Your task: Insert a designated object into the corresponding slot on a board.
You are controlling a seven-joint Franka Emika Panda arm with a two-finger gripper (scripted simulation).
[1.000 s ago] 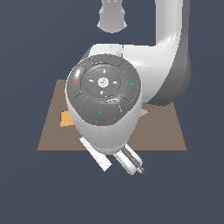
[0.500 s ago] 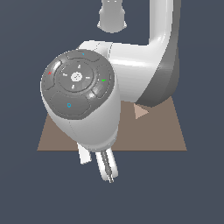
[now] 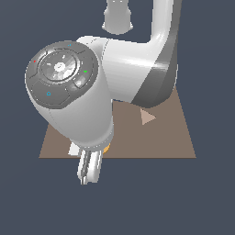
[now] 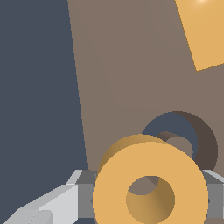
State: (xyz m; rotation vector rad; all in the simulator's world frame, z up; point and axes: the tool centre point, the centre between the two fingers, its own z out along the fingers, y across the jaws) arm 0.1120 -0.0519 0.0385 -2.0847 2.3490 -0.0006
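**Operator:** Report the gripper condition and the location of the designated part.

**Inspector:** In the wrist view, the gripper point(image 4: 151, 192) was closed on the orange ring point(image 4: 151, 188), one grey finger point(image 4: 83, 192) pressed against each side of it. The ring was held clear of the board point(image 4: 127, 78), its round hole facing the camera and the brown surface visible through it.

**Operator:** Position relative to the slot?

**Inspector:** The navy ring-shaped slot point(image 4: 175, 129) lay on the board just beyond the held ring — partly covered by it in that view. A brown disc sat at the slot's centre. The slot was near the board's edge, where the brown surface met the dark background.

**Operator:** Other items on the board?

**Inspector:** An orange square point(image 4: 203, 33) lay well apart from the slot, cut off by the frame edge. In the exterior view, a tan triangle point(image 3: 147, 116) was visible on the board toward the exterior view's right.

**Operator:** Exterior confirmation of the grasp?

**Inspector:** Limited. The arm's large grey-and-white body point(image 3: 78, 101) covered most of the board; the gripper hung at the board's near edge, and only a small orange sliver showed beside it.
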